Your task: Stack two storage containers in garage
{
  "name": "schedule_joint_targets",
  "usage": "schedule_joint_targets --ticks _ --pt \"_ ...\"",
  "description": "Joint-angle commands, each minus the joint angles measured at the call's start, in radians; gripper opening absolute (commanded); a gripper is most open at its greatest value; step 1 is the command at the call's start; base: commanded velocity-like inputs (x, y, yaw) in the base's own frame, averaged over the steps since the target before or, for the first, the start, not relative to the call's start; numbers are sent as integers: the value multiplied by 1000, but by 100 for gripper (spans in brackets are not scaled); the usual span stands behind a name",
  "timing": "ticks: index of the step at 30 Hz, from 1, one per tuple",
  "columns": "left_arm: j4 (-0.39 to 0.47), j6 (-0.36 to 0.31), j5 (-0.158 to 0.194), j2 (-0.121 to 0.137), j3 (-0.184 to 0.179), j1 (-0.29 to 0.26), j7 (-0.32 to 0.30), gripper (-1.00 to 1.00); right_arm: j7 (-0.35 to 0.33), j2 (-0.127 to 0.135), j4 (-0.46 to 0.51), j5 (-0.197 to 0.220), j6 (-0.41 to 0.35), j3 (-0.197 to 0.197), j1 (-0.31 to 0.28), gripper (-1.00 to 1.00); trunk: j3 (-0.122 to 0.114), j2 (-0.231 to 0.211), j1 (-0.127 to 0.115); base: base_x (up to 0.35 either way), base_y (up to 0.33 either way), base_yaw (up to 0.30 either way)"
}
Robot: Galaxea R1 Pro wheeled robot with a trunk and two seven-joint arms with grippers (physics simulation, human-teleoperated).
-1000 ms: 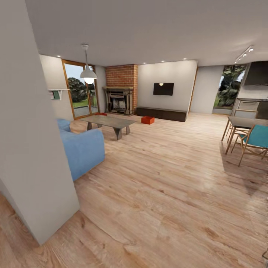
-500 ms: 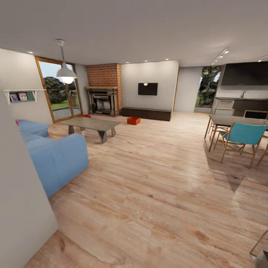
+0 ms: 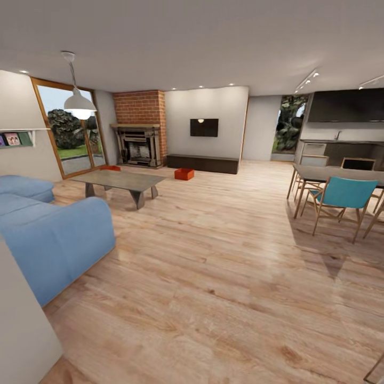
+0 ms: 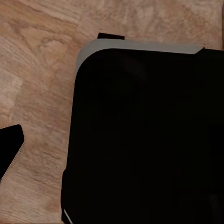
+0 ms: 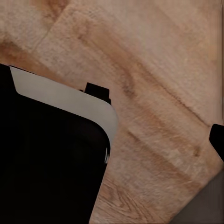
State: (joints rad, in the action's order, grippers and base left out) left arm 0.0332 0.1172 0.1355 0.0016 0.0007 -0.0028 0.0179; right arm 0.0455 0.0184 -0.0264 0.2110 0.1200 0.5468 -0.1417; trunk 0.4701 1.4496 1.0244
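**Both bins sit at the far end of the living room**

Across the light wood-plank floor [image 3: 224, 256], one red-orange storage container [image 3: 184, 174] rests on the boards just in front of the long dark low cabinet [image 3: 202, 163] under the wall-mounted television [image 3: 204, 127]. The second container [image 3: 111, 168] is only partly visible, lying on the floor past the far edge of the grey coffee table [image 3: 120, 180], near the brick fireplace [image 3: 137, 144]. The two are well apart from each other.

A blue sofa [image 3: 50, 234] stands close on the left, with a white pendant lamp [image 3: 79, 103] hanging above the coffee table and wood-framed glass doors [image 3: 66, 133] behind. On the right, a turquoise chair [image 3: 342, 200] is drawn up to a dining table [image 3: 330, 173].

Both wrist views look down on wooden boards and a dark, rounded part of the robot's body [image 4: 144, 135]. I cannot tell whether either gripper is released or clenched.
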Motion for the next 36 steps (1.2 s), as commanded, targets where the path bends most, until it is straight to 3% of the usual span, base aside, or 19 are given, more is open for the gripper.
schedule_joint_targets --ticks 1,36 --pt "0 2 7 0 0 0 1 100 0 0 -3 9 6 9 -1 100 1 0 1 323 0 -1" --pt "0 2 7 1 0 0 1 100 1 0 -3 6 6 9 -1 100 1 0 1 323 0 0"
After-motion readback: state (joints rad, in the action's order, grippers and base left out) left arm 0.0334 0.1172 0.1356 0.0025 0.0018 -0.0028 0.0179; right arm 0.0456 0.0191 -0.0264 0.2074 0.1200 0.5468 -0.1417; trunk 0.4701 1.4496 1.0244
